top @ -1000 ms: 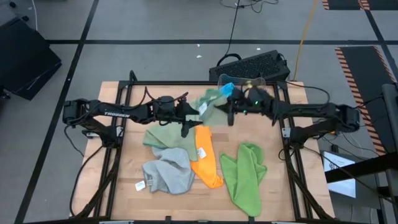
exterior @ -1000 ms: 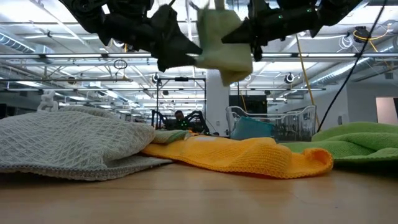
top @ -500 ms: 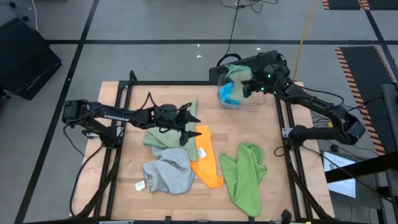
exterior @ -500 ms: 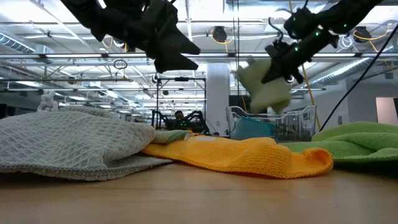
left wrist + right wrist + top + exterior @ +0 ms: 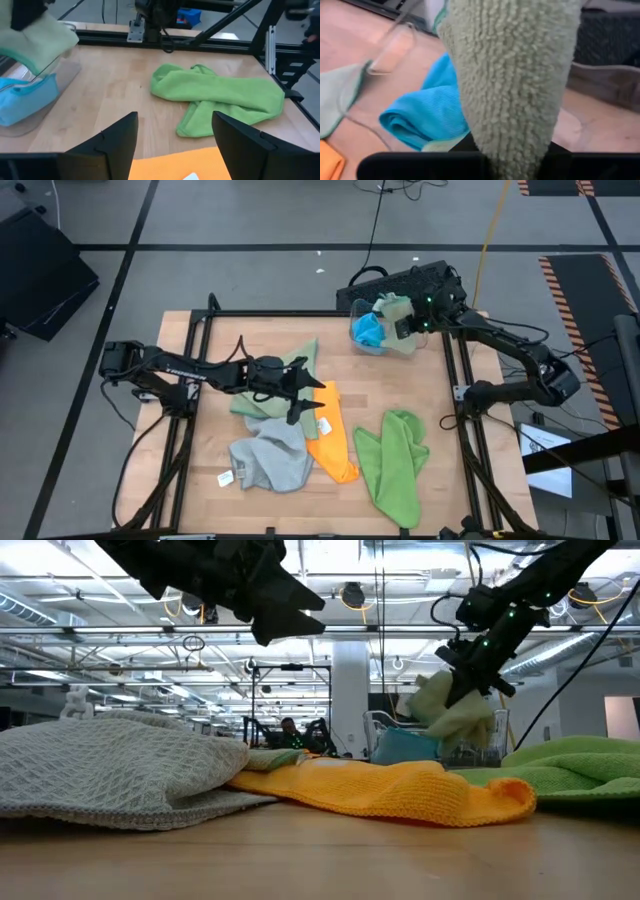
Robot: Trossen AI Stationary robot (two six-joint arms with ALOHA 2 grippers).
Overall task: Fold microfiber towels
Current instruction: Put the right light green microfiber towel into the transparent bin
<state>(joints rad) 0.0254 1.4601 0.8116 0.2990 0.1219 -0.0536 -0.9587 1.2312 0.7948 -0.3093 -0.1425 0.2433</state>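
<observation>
My right gripper (image 5: 408, 323) is over the table's far right corner, shut on a folded sage green towel (image 5: 392, 308). The towel hangs over a clear bin (image 5: 388, 348) in which a blue towel (image 5: 367, 330) lies. My left gripper (image 5: 303, 387) hovers open above the table's middle, with nothing between its fingers (image 5: 117, 145). Below it an unfolded sage green towel (image 5: 262, 393) lies on the wood. An orange towel (image 5: 330, 435), a grey towel (image 5: 270, 462) and a lime green towel (image 5: 395, 465) lie crumpled nearer the front. My right gripper pinches one end of the folded sage towel (image 5: 512, 142) between its two fingers, several layers thick. The fingers slant down from the table's right side (image 5: 470, 675). The towel hangs below them (image 5: 455, 712), clear of the table, above the blue towel (image 5: 427, 117) in the bin.
A black case (image 5: 410, 280) lies on the floor beyond the bin. The dark frame rails (image 5: 455, 395) run along the table's edges. Bare wood (image 5: 115, 85) lies between the bin and the lime towel (image 5: 220, 97).
My right gripper has swung from the table's middle to the far right corner, tipping downward and sinking, carrying the folded sage towel over the bin. My left gripper has drifted a little toward the near edge, staying open above the unfolded sage towel.
</observation>
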